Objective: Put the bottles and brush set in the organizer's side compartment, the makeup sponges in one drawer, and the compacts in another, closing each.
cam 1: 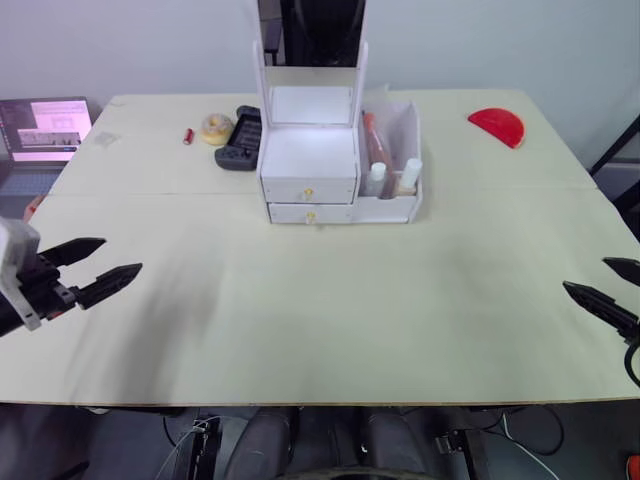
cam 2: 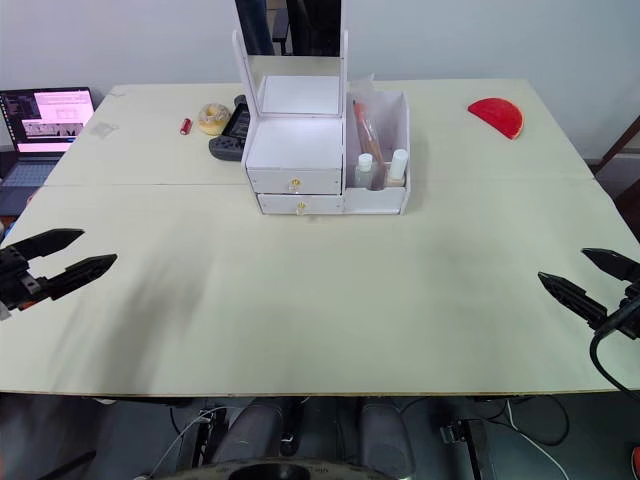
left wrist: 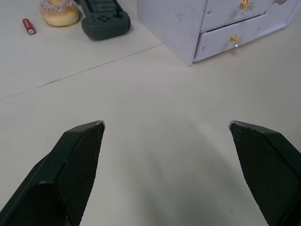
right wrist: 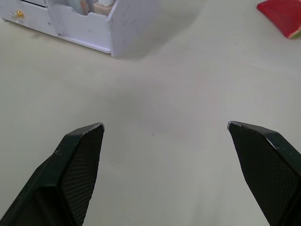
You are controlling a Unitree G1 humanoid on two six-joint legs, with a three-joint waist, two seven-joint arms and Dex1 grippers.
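This looks like a robotics lab or test room rather than a home. A wide pale bench (cam 1: 330, 300) made of joined boards stands before a bare light wall, an open laptop (cam 1: 42, 135) with a running screen sits at its far left corner, and loose cables (cam 2: 480, 430) hang beneath its front edge.

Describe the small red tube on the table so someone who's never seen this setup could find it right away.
Start at the white makeup organizer with the mirror at the table's middle back. On the robot's left of it sit a black game controller, then a yellow doughnut. The red tube lies just beyond the doughnut, the smallest, only red item there.
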